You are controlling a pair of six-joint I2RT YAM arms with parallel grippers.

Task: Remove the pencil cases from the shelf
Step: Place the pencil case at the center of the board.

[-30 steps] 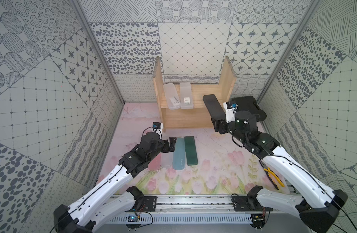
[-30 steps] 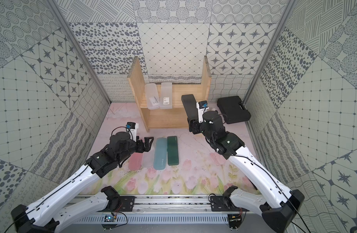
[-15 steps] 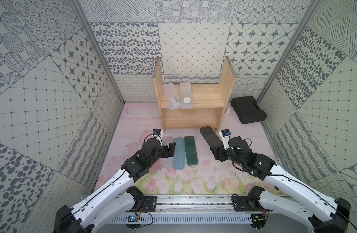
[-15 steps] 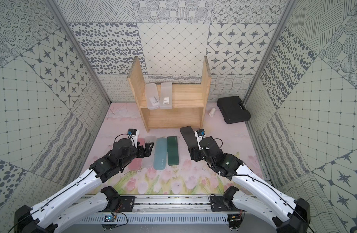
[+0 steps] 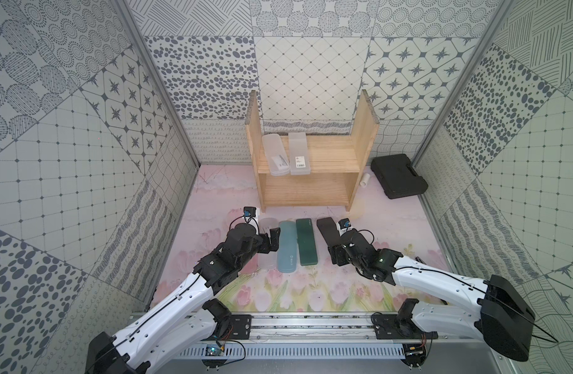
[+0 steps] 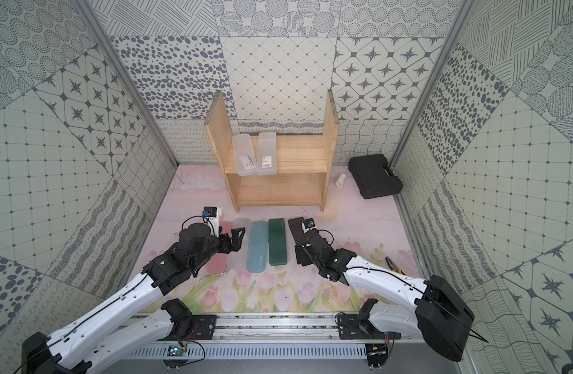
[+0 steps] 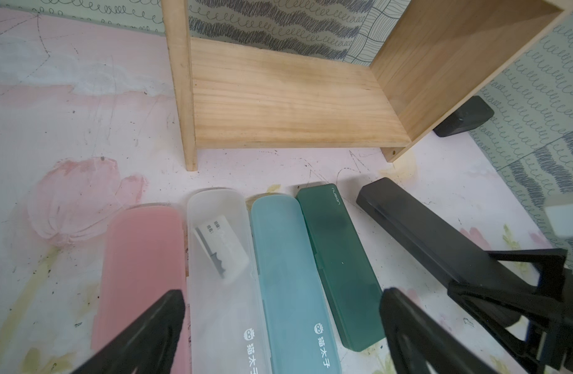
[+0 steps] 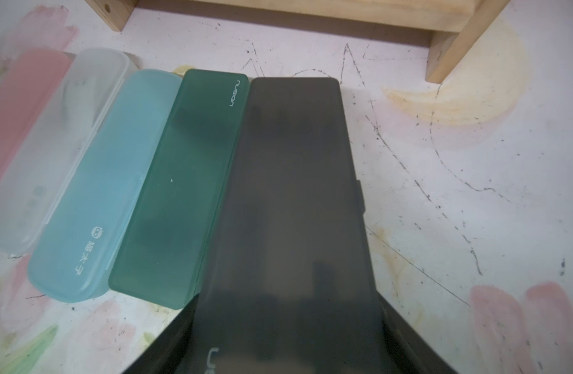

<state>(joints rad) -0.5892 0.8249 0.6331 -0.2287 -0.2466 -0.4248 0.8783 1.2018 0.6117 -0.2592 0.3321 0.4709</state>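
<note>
You had brought the black pencil case (image 5: 326,230) down from the right end of the shelf (image 5: 330,158), where it was a second before, to the mat (image 5: 392,223). It was just right of the dark green case (image 5: 306,241) and angled slightly away from it. Your right gripper (image 8: 291,330) stayed clamped on its near end, a finger on each long edge. I could not tell whether the case lay flat on the mat.

Left of the green one lay the light blue case (image 5: 288,246), a frosted clear case (image 5: 268,255) and the pink case (image 6: 217,249), side by side in front of the shelf. Two more frosted cases (image 5: 275,155) remained at the left end of the upper board.

Your left gripper (image 7: 278,327) hung over the near ends of that row, jaws spread wide and empty as before. The black toolbox (image 5: 398,176) sat far right, no longer covered by the arm.
</note>
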